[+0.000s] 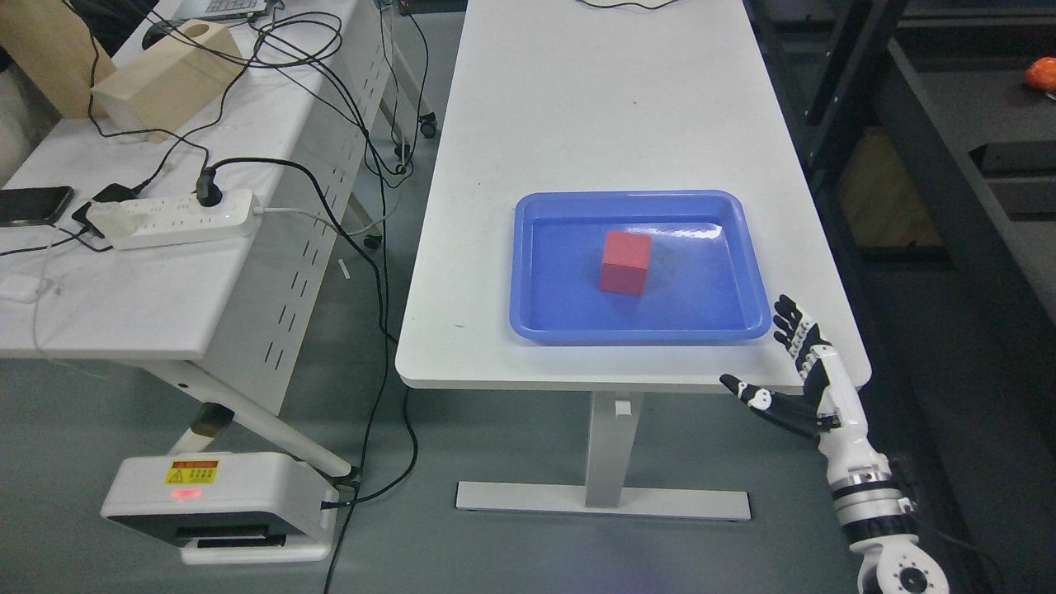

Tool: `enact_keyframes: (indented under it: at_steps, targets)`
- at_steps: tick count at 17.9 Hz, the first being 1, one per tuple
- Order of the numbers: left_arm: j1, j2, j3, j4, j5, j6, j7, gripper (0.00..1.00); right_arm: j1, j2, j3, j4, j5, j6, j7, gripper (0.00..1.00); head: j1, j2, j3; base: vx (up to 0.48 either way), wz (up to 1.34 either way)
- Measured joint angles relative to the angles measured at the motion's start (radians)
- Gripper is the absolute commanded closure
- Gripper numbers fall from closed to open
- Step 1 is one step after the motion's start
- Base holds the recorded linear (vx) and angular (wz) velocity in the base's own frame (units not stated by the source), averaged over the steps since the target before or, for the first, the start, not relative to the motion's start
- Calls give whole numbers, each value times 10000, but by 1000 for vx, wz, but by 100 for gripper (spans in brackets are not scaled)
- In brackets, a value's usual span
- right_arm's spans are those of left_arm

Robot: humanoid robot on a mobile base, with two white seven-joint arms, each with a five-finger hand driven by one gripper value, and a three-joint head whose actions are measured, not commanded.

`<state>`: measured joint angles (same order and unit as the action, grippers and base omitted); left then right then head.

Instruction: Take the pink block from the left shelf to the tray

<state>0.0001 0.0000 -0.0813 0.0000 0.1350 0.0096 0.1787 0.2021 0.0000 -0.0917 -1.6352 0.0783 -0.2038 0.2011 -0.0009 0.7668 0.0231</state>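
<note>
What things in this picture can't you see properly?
- Left hand: not in the head view at all.
- Orange thing: cut off by the right edge, too little shows to name it.
- Pink block in the blue tray: its far sides and underside face away.
- Yellow warning label on the white floor unit: print too small to read.

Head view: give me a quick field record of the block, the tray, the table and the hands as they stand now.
block: pink-red cube block, resting upright inside the tray, left of its middle
tray: blue rectangular plastic tray, flat on the table near the front edge
table: white rectangular table
right hand: black-and-white fingered right hand, open, fingers spread, empty, by the table's front right corner, just right of the tray
left hand: not in view
block contact: hand apart from block
</note>
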Motion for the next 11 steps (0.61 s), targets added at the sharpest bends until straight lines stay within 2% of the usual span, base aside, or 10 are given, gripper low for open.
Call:
enact_keyframes:
  at_steps: [11]
  targets:
    - [-1, 0, 0, 0, 0, 0, 0, 0, 84, 0, -92, 0, -27, -83, 129, 0, 0, 0, 0, -50, 99]
